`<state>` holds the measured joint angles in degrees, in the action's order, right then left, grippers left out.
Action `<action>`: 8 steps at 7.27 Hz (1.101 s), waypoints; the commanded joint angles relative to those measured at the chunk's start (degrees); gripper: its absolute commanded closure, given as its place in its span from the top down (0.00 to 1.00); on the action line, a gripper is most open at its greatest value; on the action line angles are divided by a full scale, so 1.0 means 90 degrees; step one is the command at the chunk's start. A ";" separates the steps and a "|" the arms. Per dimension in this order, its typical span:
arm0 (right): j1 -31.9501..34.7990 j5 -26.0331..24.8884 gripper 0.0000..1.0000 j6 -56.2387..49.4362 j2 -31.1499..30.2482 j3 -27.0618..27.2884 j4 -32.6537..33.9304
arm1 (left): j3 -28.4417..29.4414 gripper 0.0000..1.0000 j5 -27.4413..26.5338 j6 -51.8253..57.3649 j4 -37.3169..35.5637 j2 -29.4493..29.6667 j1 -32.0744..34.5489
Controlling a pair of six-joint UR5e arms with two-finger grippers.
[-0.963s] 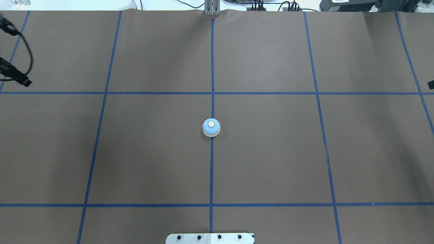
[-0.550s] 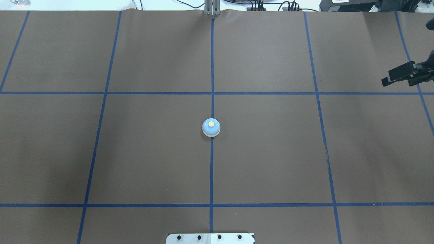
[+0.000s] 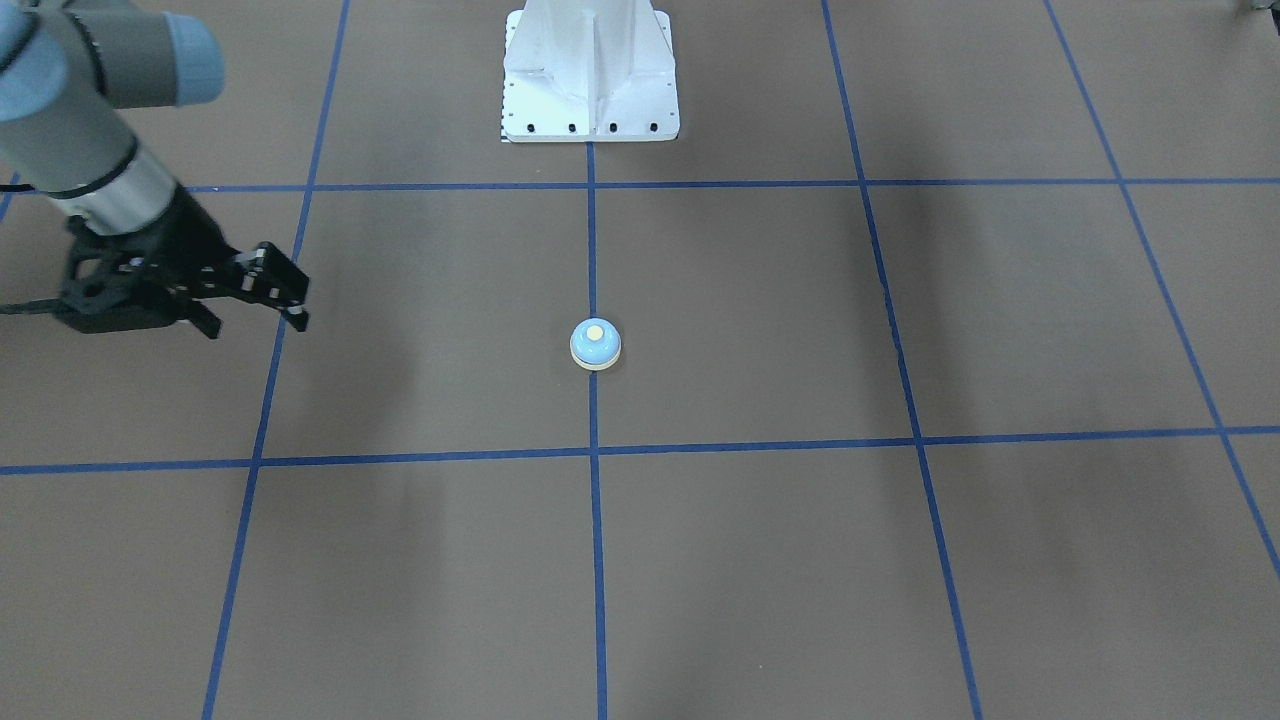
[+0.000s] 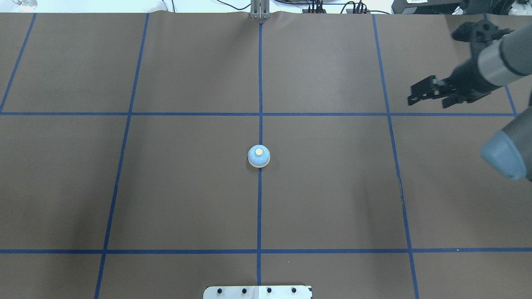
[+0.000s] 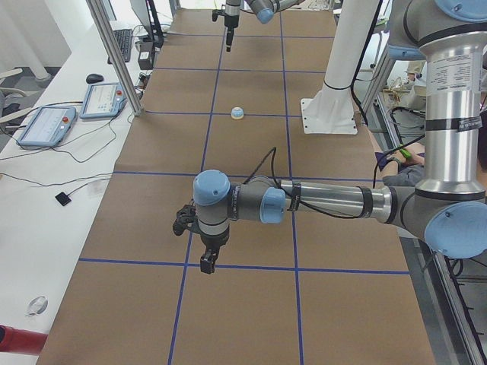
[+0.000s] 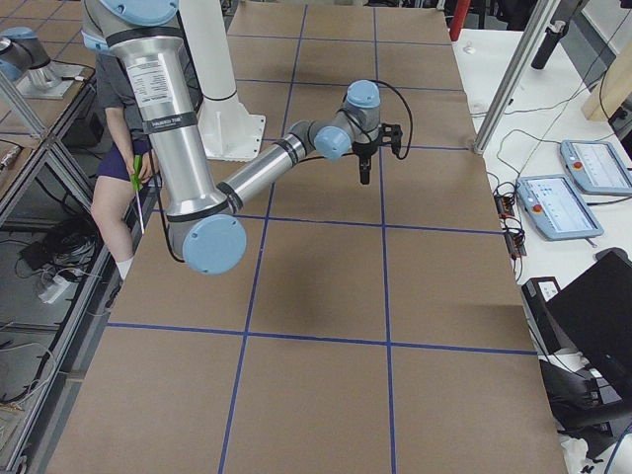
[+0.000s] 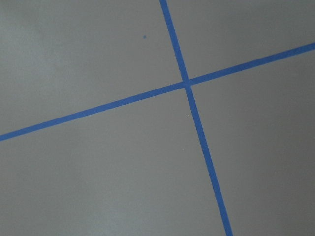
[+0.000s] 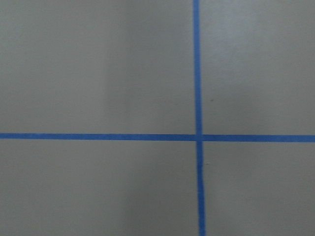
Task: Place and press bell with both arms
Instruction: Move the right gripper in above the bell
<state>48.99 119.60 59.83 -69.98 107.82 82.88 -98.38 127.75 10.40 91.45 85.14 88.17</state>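
Brown paper [image 4: 332, 195] covers the whole worktop, squared off by lines of blue tape [image 4: 260, 74]; the bell [image 4: 259, 156] stands upright at the worktop's middle, on the centre tape line, about halfway between the left and right ends and out in front of the white pedestal [image 3: 590, 80]; nothing touches it. The right gripper [image 4: 411, 99] hangs over the paper toward the right end, nearer the far edge than the robot's edge and well apart from the bell; its fingers are spread wide apart, holding nothing. The left gripper [image 5: 206, 265] shows only in the side view, out over the left end of the worktop, and I cannot tell how its fingers stand. I judge the bell light and rigid, its smooth dome likely to slip out of a pinch, so a hold low down, across the cream base rim, looks safest; the button should give under a gentle, straight-down push, and an off-centre one could skate the bell along the paper. Both wrist cameras show only paper and tape crossings, no fingers and no bell; the bell's underside is hidden, and in the left side view it is a mere speck.
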 commanded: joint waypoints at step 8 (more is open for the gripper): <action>-0.2102 -0.1482 0.00 0.2209 0.3157 -0.2654 0.0567 | -0.0007 1.00 0.0015 -0.0052 0.0044 -0.0046 -0.0002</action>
<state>31.52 106.46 79.17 -41.76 84.27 87.95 -98.44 127.89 9.96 91.81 84.73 88.16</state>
